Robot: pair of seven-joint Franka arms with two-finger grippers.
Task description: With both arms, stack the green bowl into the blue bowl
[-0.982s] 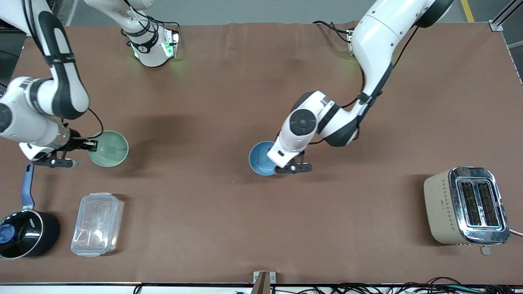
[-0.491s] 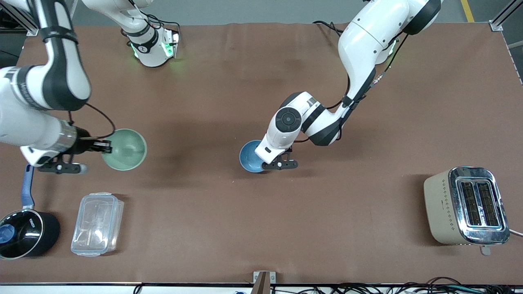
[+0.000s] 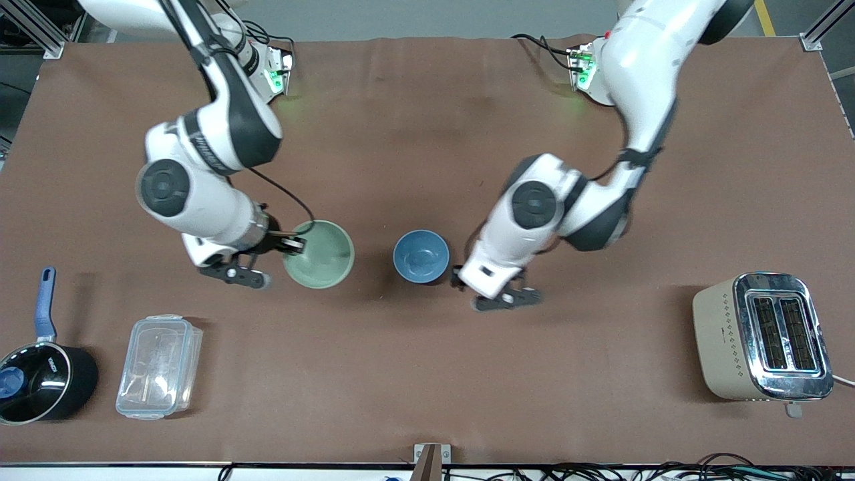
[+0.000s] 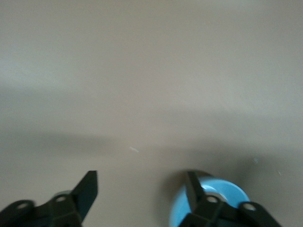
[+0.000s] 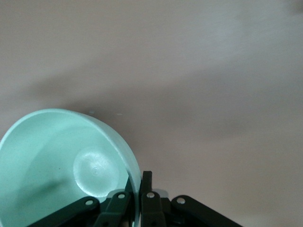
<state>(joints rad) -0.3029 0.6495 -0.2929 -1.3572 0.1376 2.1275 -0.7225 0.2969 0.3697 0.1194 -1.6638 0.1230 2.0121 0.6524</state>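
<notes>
The blue bowl (image 3: 421, 256) stands upright on the brown table near its middle, free of any gripper. My left gripper (image 3: 461, 274) is open and empty just beside it, toward the left arm's end. In the left wrist view the open gripper (image 4: 142, 189) has the blue bowl (image 4: 222, 196) beside one finger. My right gripper (image 3: 294, 244) is shut on the rim of the green bowl (image 3: 320, 255) and holds it upright, beside the blue bowl toward the right arm's end. The right wrist view shows the gripper (image 5: 137, 189) pinching the green bowl's (image 5: 57, 165) rim.
A beige toaster (image 3: 761, 337) stands at the left arm's end. A clear lidded plastic container (image 3: 159, 366) and a black saucepan with a blue handle (image 3: 40, 381) sit at the right arm's end, nearer the front camera.
My right arm has carried the green bowl from the right arm's end toward the table's middle. My left gripper has let go of the blue bowl and drawn back from it.
</notes>
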